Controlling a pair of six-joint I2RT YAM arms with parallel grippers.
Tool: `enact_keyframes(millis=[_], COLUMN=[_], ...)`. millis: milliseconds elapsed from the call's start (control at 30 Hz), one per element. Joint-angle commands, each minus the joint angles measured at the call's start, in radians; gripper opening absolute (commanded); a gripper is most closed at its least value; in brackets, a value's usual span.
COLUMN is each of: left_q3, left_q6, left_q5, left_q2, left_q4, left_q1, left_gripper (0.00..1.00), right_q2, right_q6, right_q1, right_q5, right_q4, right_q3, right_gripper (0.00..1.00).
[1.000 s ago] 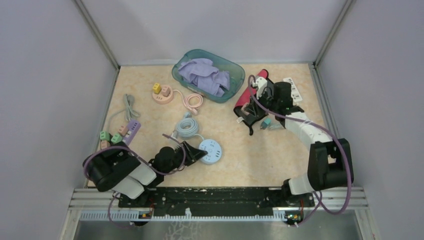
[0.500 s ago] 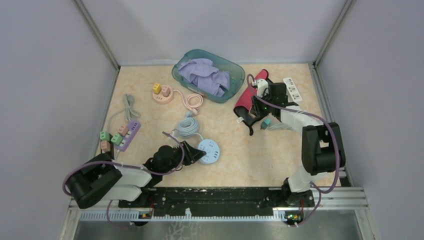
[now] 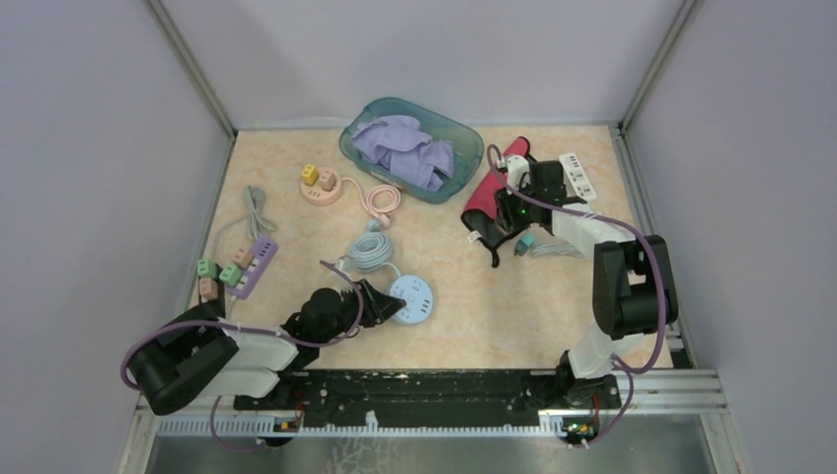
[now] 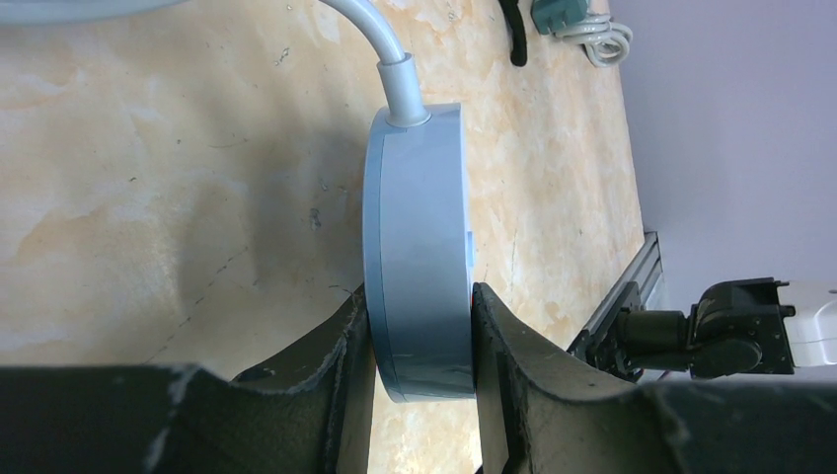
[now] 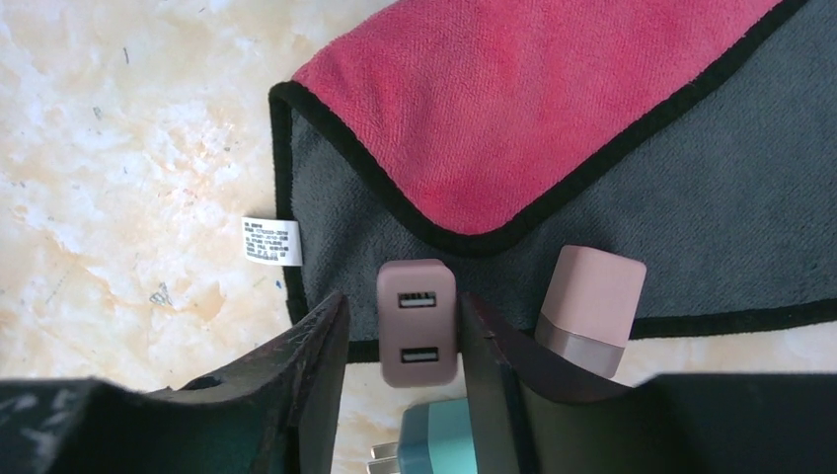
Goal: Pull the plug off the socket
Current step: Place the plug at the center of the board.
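The round blue socket (image 3: 413, 297) is held just above the table, its blue cord coiled behind it (image 3: 372, 250). My left gripper (image 3: 393, 304) is shut on its rim; in the left wrist view both fingers press the disc's (image 4: 419, 247) flat faces around the gripper point (image 4: 419, 306). My right gripper (image 3: 501, 225) hangs over the red and grey cloth (image 3: 489, 190). In the right wrist view a pink USB plug (image 5: 418, 296) sits between its fingers (image 5: 403, 326), touching the right one with a gap at the left one. The jaws are open.
A second pink plug (image 5: 589, 308) and a teal plug (image 5: 449, 439) lie beside the right fingers. A teal bin of cloths (image 3: 367, 111), a white power strip (image 3: 578, 178), a pink round socket with plugs (image 3: 321, 185) and a purple strip with green plugs (image 3: 252, 265) stand around.
Both arms shifted posture, elbows swinging, while the left gripper stayed nearly in place and the right one came down. The left gripper kept its hold on the blue socket.
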Motion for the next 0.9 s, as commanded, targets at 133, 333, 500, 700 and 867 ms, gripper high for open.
enact_keyframes(millis=[133,333,500,700,867], left_q3=[-0.002,0.005,0.011,0.004,0.009], left_q6=[0.103,0.119,0.150,0.201,0.234], left_q5=[0.031,0.051,0.066,0.095,0.101], left_q2=[-0.025,-0.026,-0.032,-0.048,-0.073], left_q4=[0.033,0.032,0.032,0.062,0.062], left_q1=[0.004,0.004,0.005,0.003,0.004], left_gripper=[0.00,0.00,0.00,0.00,0.00], right_q2=[-0.047,-0.090,-0.162,-0.286,-0.363], right_q6=[-0.010,-0.015,-0.039,-0.074,-0.061], right_q1=[-0.006,-0.006,-0.006,-0.006,0.000], right_q5=[0.000,-0.059,-0.161,-0.388,-0.541], right_q4=[0.006,0.007,0.024,0.075,0.122], right_q3=[0.051,0.047,0.026,-0.031,-0.071], right_gripper=[0.55,0.56,0.56,0.56,0.56])
